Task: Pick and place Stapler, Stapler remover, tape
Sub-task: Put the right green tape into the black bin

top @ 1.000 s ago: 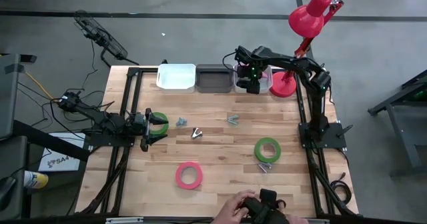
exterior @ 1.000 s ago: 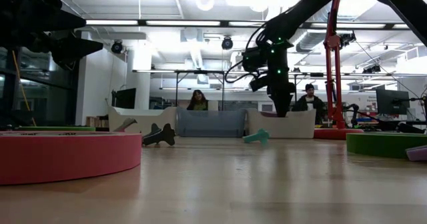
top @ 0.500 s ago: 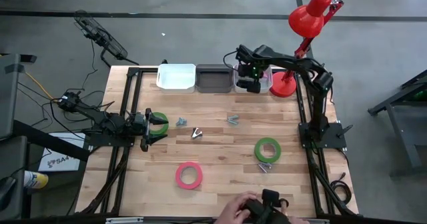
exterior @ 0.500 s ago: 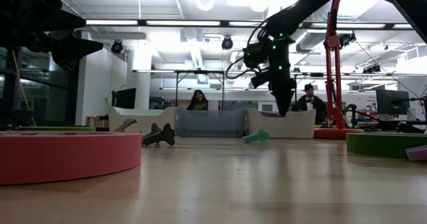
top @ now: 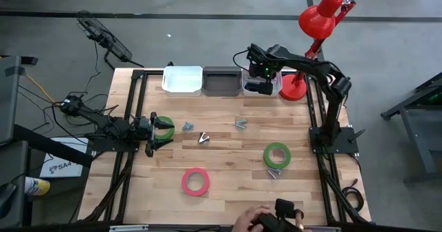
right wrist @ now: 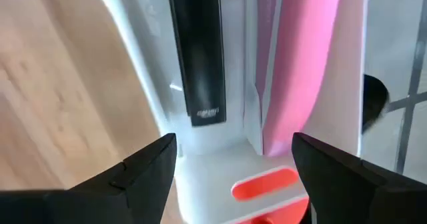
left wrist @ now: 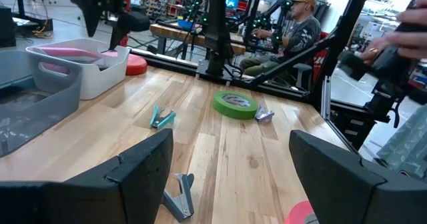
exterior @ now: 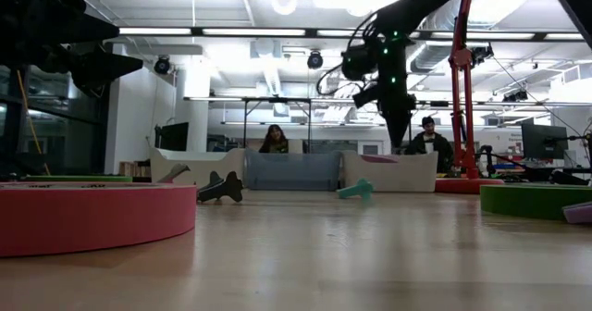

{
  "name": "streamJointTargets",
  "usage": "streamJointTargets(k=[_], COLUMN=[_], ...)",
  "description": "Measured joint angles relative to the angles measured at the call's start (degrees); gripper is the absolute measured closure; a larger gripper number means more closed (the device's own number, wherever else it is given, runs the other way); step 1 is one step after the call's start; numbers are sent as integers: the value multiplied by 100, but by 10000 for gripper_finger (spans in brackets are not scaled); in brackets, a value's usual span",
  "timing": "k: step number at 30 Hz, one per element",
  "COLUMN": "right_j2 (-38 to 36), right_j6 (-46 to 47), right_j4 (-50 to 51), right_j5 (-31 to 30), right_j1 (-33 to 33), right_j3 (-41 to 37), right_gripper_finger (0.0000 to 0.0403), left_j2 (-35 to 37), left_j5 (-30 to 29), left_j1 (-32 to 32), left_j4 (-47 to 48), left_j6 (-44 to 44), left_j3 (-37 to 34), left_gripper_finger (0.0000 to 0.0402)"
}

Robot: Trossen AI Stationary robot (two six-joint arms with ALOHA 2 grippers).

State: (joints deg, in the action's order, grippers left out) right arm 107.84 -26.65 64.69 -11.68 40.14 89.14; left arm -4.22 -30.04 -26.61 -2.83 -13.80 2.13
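Note:
My right gripper hangs open, fingers pointing down, above the white bin at the table's far edge. In that bin lie a black stapler and a pink stapler. A green tape roll, a pink tape roll and a second green roll lie flat on the table. Several stapler removers are scattered mid-table. My left gripper waits open and level at the left, by the second green roll.
A grey bin and another white bin stand left of the stapler bin. A red desk lamp rises at the far right corner. A person's hands hold a dark object at the near edge.
My right gripper has risen from low over the stapler bin to well above it, shifting slightly toward the table's right edge. The person's hands at the near edge have shifted.

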Motion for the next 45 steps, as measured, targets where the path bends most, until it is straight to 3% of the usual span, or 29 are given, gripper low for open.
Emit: streamJointTargets(k=[5, 12, 18, 27, 35, 45], right_j2=[-449, -941, -1215, -1358, -1358, -1820], right_j6=[721, 3164, 4464, 4636, 5104, 6716], right_j4=[249, 786, 1523, 2045, 1903, 605], right_j5=[68, 294, 593, 572, 485, 1239], right_j1=[-168, -588, -1176, -2344, -3187, -4043], right_j3=[4, 4, 4, 4, -52, -1806], right_gripper_finger=[114, 114, 114, 114, 114, 114], left_j2=[1, -1, 1, -1, 0, -1], left_j5=[2, 0, 2, 2, 1, 2], left_j1=[0, 0, 0, 0, 0, -2], left_j4=[0, 0, 0, 0, 0, 0], left_j6=[0, 0, 0, 0, 0, 2], left_j3=[0, -2, 0, -2, 0, -2], left_gripper_finger=[106, 106, 106, 106, 106, 106])
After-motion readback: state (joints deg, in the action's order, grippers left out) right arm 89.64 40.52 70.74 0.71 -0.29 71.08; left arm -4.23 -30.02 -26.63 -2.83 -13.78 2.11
